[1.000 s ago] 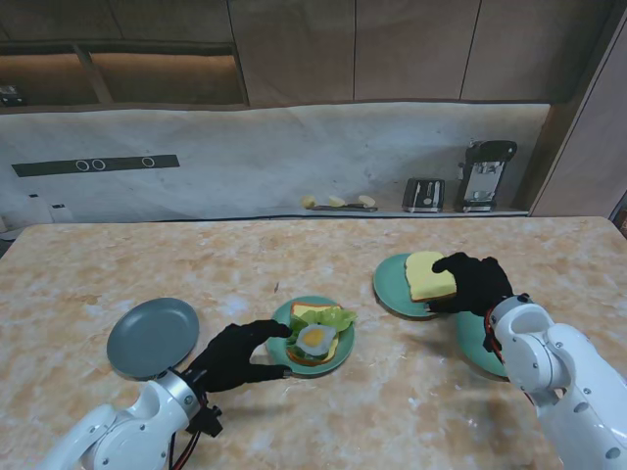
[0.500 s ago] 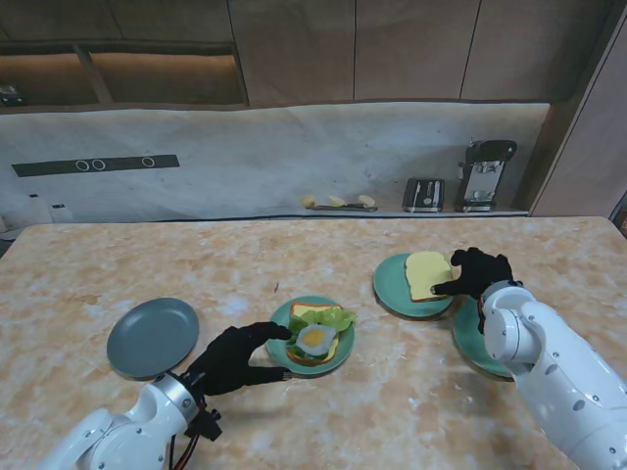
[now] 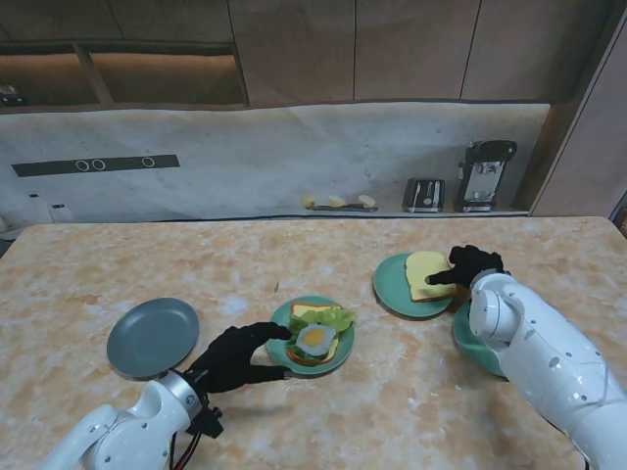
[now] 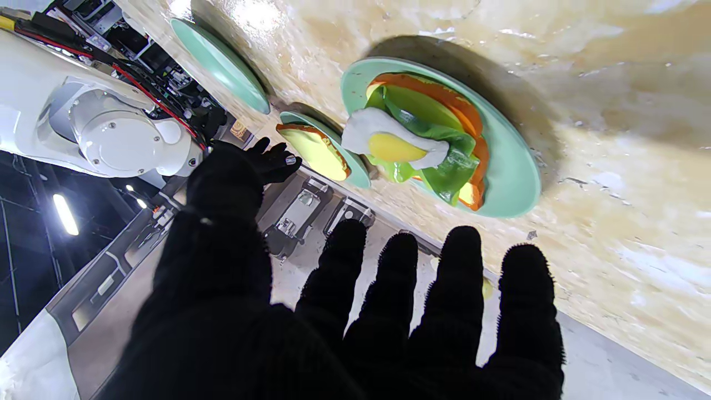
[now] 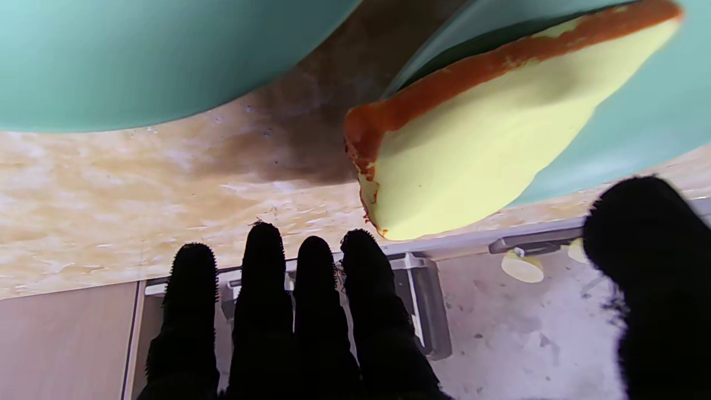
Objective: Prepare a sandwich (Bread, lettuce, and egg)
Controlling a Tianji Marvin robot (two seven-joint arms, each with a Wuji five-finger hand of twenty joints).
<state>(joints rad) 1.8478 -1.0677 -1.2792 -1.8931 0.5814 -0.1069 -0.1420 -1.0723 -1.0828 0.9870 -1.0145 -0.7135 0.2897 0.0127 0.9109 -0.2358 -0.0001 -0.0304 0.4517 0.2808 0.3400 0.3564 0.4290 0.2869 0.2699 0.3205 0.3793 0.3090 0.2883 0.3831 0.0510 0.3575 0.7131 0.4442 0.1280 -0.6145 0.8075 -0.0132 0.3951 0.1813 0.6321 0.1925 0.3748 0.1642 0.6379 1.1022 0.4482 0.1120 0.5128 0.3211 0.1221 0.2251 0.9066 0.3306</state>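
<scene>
An open sandwich of bread, lettuce point(image 3: 335, 318) and a fried egg point(image 3: 313, 339) lies on a green plate point(image 3: 345, 354) in the middle of the table; the egg point(image 4: 389, 145) also shows in the left wrist view. My left hand point(image 3: 238, 358) rests just left of that plate, open, fingers point(image 4: 461, 266) spread and holding nothing. A second bread slice point(image 3: 425, 273) lies on another green plate point(image 3: 390, 290) to the right, overhanging its rim point(image 5: 639, 111). My right hand point(image 3: 468, 265) is at that slice's point(image 5: 472, 150) right edge, open, thumb apart from the fingers point(image 5: 311, 289).
A grey plate point(image 3: 152, 336) sits at the left, nearer to me. A third green plate point(image 3: 468, 340) lies partly under my right forearm. Far off on the counter stand a toaster point(image 3: 423, 194) and a coffee machine point(image 3: 486, 173).
The right hand has come down lower at the bread slice's right edge. The left hand has hardly moved.
</scene>
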